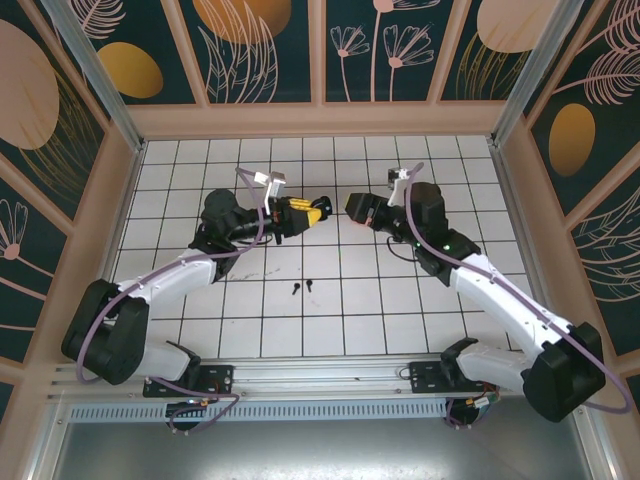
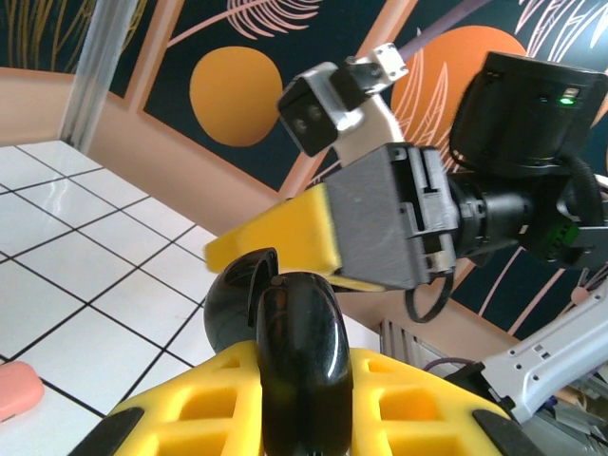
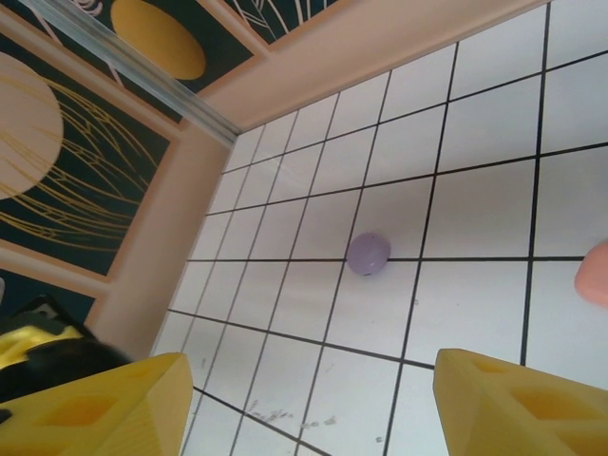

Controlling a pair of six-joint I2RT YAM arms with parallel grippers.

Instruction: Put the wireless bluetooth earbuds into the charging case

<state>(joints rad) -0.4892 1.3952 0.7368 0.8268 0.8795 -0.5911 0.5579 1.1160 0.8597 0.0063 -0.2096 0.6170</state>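
Note:
My left gripper (image 1: pixel 312 214) is shut on the glossy black charging case (image 2: pixel 306 361), which stands on edge between its yellow fingers (image 2: pixel 418 404) above the table. The case's lid (image 2: pixel 236 296) hangs open to the left. Facing it, my right gripper (image 1: pixel 351 207) is open with nothing between its fingers (image 3: pixel 518 404). One of its yellow fingertips (image 2: pixel 275 237) hovers just behind the open lid. Two tiny black earbuds (image 1: pixel 302 287) lie side by side on the white tiles, nearer to the arm bases than both grippers.
Below the right gripper, a small rounded lilac thing (image 3: pixel 368 254) rests on a grid line; whether it is a case or an earbud I cannot tell. A salmon-pink thing (image 3: pixel 595 272) lies at the frame's right edge, and a pink piece (image 2: pixel 17 389) lies left of the held case. Walls enclose the tiled floor (image 1: pixel 250 320).

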